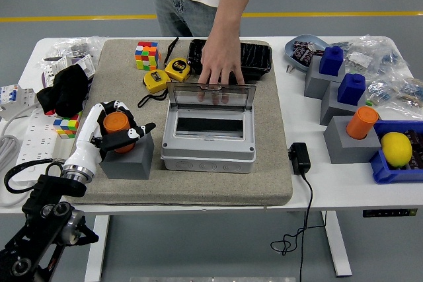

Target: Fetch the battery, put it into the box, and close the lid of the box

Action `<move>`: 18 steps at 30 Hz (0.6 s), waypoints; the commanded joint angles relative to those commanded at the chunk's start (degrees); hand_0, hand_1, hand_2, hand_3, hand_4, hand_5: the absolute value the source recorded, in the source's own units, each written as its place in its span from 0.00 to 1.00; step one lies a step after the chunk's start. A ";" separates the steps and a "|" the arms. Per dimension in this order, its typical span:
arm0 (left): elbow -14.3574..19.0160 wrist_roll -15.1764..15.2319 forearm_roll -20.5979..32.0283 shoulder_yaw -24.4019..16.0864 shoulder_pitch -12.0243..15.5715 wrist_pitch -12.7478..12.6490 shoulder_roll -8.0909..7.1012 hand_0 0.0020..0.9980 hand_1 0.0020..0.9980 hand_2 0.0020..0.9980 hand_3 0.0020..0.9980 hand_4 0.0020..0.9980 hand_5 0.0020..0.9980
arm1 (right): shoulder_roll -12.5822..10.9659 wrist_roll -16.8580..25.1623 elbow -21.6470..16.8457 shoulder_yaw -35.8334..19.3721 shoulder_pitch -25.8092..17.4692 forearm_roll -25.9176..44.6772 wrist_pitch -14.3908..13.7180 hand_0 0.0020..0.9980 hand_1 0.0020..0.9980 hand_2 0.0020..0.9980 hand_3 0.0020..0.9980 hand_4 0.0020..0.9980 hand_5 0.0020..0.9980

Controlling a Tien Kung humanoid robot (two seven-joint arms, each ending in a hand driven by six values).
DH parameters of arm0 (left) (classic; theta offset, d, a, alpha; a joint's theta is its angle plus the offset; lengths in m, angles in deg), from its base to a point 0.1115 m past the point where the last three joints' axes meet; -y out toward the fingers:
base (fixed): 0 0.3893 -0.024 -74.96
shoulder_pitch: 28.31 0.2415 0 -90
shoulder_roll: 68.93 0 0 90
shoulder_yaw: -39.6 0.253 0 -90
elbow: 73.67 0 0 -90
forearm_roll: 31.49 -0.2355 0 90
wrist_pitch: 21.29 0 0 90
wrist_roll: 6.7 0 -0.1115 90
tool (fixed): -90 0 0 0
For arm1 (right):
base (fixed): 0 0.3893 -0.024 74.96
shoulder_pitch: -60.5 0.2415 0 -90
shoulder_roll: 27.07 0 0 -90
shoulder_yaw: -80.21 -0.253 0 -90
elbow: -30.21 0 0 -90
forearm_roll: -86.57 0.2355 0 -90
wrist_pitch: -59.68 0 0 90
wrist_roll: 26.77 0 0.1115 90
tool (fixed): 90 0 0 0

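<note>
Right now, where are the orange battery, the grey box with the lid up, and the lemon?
orange battery [116, 123]: head view, on its orange top, between the hand's fingers.
grey box [207, 157]: head view, on its front wall.
lemon [396, 149]: head view, on its yellow middle.

We note an orange battery [116, 123], grey box [208, 140], beige mat [274, 163], white worktop [330, 186].

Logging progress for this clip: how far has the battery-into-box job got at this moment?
Done: nothing is delivered; the grey box stands open, its interior showing no battery. A person's hand holds the clear lid upright. In hand: the left hand is wrapped around the orange battery, which sits at the grey block. Left: carry it over, drop it in, close the lid. The right arm is out of view.
</note>
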 joint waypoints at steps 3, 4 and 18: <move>0.01 0.06 0.07 0.03 0.01 -0.09 0.05 0.19 0.12 0.14 0.12 1.00 0.00 | 0.00 0.00 -0.01 -0.05 0.00 -0.03 0.01 0.82 0.79 0.74 0.75 0.98 0.66; 0.01 0.05 0.07 0.04 0.02 -0.09 0.06 0.19 0.12 0.14 0.12 1.00 0.00 | 0.00 0.00 -0.02 -0.07 0.01 -0.03 0.02 0.82 0.79 0.74 0.75 0.98 0.66; 1.83 3.32 1.04 1.12 -0.76 -4.40 -0.54 0.16 0.08 0.11 0.09 1.00 0.00 | -0.01 -0.03 0.00 -0.01 0.05 -0.10 0.04 0.82 0.79 0.74 0.75 0.98 0.66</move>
